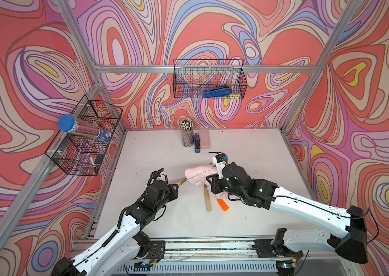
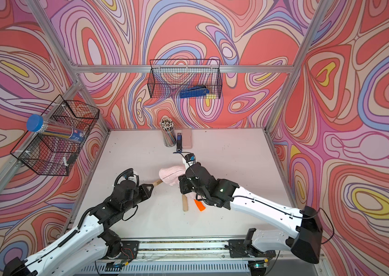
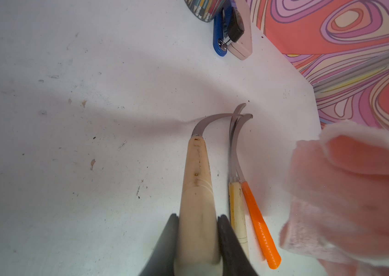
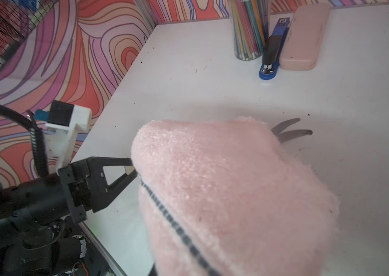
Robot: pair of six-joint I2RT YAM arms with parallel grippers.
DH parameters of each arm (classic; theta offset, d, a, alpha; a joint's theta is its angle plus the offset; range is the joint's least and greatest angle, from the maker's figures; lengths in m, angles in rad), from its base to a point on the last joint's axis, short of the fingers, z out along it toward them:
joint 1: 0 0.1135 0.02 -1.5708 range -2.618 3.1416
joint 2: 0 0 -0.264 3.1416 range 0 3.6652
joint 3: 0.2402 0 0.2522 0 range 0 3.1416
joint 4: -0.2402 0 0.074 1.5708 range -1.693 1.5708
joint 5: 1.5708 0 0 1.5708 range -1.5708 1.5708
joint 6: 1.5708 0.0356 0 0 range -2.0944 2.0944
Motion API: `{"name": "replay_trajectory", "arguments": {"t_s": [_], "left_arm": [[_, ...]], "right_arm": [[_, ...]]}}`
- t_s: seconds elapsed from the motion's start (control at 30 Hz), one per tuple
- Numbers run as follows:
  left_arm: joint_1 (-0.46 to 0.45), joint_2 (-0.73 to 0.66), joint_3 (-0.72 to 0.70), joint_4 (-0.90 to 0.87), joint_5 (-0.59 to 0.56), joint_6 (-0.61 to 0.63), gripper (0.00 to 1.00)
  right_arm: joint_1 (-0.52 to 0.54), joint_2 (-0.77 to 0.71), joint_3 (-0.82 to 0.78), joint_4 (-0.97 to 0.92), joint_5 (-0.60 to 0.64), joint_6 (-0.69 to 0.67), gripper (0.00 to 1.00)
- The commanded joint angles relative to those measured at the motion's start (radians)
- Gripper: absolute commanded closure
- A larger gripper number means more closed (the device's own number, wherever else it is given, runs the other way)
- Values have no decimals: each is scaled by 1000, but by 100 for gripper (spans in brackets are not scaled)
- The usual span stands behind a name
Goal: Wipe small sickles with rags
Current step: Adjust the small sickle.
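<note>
left arm [image 1: 126, 227], right arm [image 1: 308, 206]: white shells, black joints, thin black cables.

At the back of the worktop [image 1: 155, 215] stand a pencil cup [image 1: 187, 136], a stapler [image 1: 197, 143] right of it, then a case [image 1: 204, 139]. Nearer the front, the left sickle [image 1: 208, 202] and right sickle [image 1: 222, 205] lie side by side. The rag [image 1: 200, 175] hangs over them. Left of it is the third sickle [image 1: 181, 182], its blade seemingly under the rag.

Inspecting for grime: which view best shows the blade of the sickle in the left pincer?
Left wrist: the blade shows bare beyond the wooden handle. In both top views the rag hides it; right wrist shows only blade tips, whose unclear.
</note>
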Motion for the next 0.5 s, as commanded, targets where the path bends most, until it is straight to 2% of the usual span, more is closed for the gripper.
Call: {"name": "replay_trajectory", "arguments": {"t_s": [0.0,0.07,0.2,0.27,0.33,0.47], "left_arm": [[46,-83,65,-84,58,-140,100],[75,-125,112,-139,75,-167,100],[85,-141,228,-280,51,-137,100],[95,-152,203,-258,57,-148,100],[109,-149,174,-182,113,-151,100],[111,-111,184,-153,211,-143,100]], "right_arm": [[65,85,63,61,77,-46,100],[100,130,99,65,97,-60,100],[116,179,130,82,122,-57,100],[117,194,130,84,162,-46,100],[117,219,142,87,189,-44,100],[93,299,195,101,193,-54,100]]}}
